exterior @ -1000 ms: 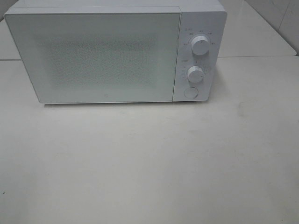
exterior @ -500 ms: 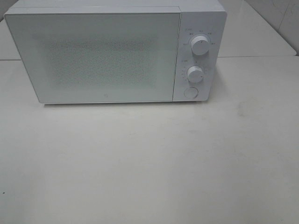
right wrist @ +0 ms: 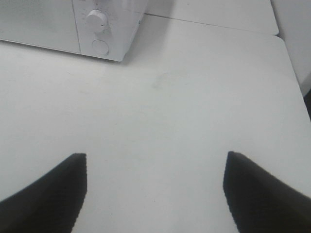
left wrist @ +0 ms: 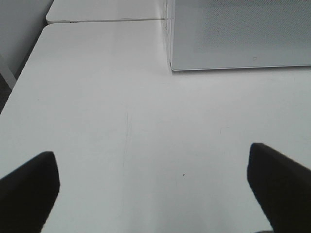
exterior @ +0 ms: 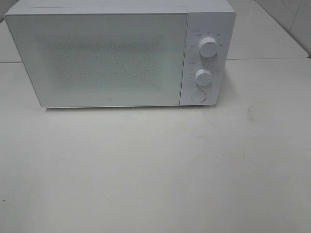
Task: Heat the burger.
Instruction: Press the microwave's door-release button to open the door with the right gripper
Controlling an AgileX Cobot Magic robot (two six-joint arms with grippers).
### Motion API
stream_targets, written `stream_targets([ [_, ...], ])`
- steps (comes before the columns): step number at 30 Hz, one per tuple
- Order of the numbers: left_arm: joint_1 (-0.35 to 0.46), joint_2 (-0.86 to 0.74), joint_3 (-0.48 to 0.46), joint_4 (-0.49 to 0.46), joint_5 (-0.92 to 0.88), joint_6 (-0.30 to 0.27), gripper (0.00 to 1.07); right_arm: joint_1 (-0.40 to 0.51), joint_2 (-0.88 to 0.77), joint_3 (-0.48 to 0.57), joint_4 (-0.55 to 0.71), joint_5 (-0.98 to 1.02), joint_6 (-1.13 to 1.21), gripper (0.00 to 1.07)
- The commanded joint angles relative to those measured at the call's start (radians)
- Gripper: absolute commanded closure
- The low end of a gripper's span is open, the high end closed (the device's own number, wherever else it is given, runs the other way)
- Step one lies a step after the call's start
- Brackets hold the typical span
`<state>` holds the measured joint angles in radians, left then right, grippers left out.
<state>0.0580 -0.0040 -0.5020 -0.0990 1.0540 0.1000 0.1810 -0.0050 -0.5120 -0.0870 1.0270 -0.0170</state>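
The burger is not in view in any frame. A white microwave [exterior: 121,53] stands at the back of the table with its door [exterior: 102,58] shut; I cannot see through it. It has two round knobs [exterior: 209,47] and a round button [exterior: 198,96] on its right panel. My left gripper [left wrist: 153,182] is open and empty over bare table, near the microwave's front left corner [left wrist: 171,68]. My right gripper [right wrist: 154,187] is open and empty, with the microwave's knob panel [right wrist: 99,29] ahead of it. Neither arm shows in the exterior high view.
The white table [exterior: 155,170] stretches in front of the microwave. A second table top [exterior: 272,34] joins behind at the right. The table's edge shows in the left wrist view [left wrist: 19,82] and in the right wrist view [right wrist: 294,73].
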Motion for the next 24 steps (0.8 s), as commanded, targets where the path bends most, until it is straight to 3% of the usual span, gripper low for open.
stream_targets([
  [1,-0.008,-0.022,0.003,0.003,-0.015,-0.007,0.06,-0.040,-0.027,0.007,-0.009,0.005,0.017,0.33],
  [24,-0.008,-0.021,0.003,0.003,-0.015,-0.007,0.06,-0.052,-0.025,-0.001,-0.010,-0.003,0.017,0.34],
])
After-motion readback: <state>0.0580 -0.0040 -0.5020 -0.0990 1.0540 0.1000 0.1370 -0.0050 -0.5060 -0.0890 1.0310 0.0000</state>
